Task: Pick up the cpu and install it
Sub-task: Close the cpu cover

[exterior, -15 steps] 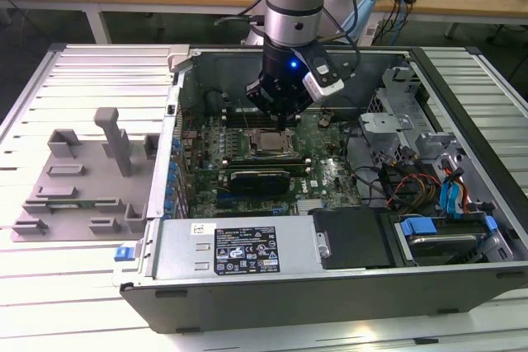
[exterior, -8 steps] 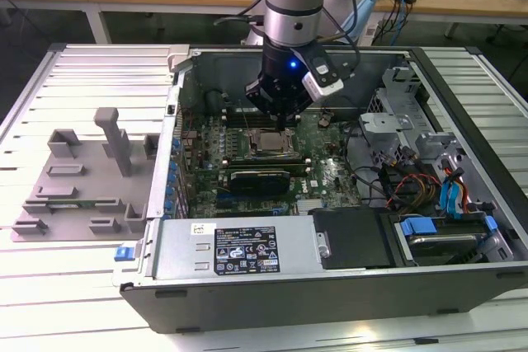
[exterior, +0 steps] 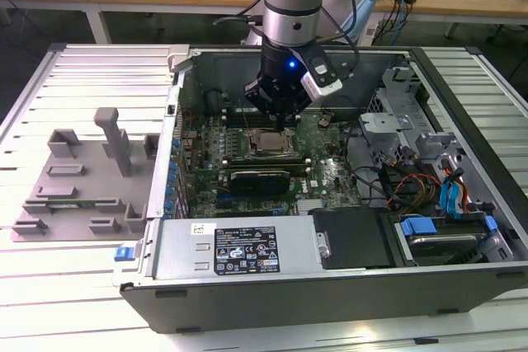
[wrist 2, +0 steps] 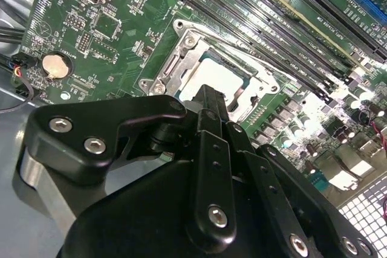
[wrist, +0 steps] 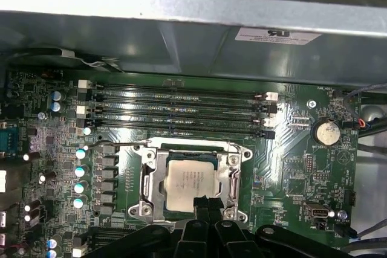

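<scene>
The cpu (wrist: 188, 180) is a flat square chip with a silvery top, lying level inside the metal-framed socket (wrist: 148, 179) on the green motherboard (exterior: 326, 172). It also shows in the exterior view as the cpu (exterior: 266, 143) and in the second wrist view as the cpu (wrist 2: 217, 77). My gripper (wrist: 203, 201) hangs right over it, with its black fingertips pressed together at the chip's near edge. Nothing is between them. The same shut gripper (wrist 2: 208, 93) hides part of the chip. In the exterior view the gripper (exterior: 285, 119) stands just above the socket.
The open computer case (exterior: 247, 253) lies on a slatted table. Memory slots (wrist: 175, 110) run beside the socket, and a coin battery (wrist: 327, 132) sits further off. A drive cage and cables (exterior: 429, 179) fill the exterior view's right. A grey fixture (exterior: 82, 179) lies outside the case on the left.
</scene>
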`<control>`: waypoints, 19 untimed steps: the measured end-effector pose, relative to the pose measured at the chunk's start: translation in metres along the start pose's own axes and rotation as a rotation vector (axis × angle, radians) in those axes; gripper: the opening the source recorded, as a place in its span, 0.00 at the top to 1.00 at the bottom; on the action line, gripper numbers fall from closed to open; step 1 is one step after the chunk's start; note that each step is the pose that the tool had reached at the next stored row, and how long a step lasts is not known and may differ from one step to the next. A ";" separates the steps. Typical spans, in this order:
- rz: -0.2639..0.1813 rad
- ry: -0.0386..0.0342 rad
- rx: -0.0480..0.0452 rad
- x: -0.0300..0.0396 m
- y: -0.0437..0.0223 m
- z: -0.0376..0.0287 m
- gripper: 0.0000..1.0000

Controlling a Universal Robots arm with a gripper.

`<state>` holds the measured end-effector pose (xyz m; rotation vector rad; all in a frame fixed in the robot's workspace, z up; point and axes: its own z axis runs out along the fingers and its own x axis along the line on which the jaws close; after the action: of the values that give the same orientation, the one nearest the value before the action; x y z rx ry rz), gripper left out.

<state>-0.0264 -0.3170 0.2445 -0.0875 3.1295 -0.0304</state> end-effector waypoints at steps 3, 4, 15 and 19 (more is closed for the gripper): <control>0.000 -0.0002 0.0000 0.0022 0.0002 0.0017 0.89; 0.000 -0.0003 0.0000 0.0040 0.0003 0.0020 0.89; 0.000 -0.0013 -0.0003 0.0172 0.0007 0.0073 0.89; 0.000 -0.0035 0.0001 0.0233 0.0011 0.0114 0.89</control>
<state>-0.0496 -0.3174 0.2329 -0.0874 3.1260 -0.0304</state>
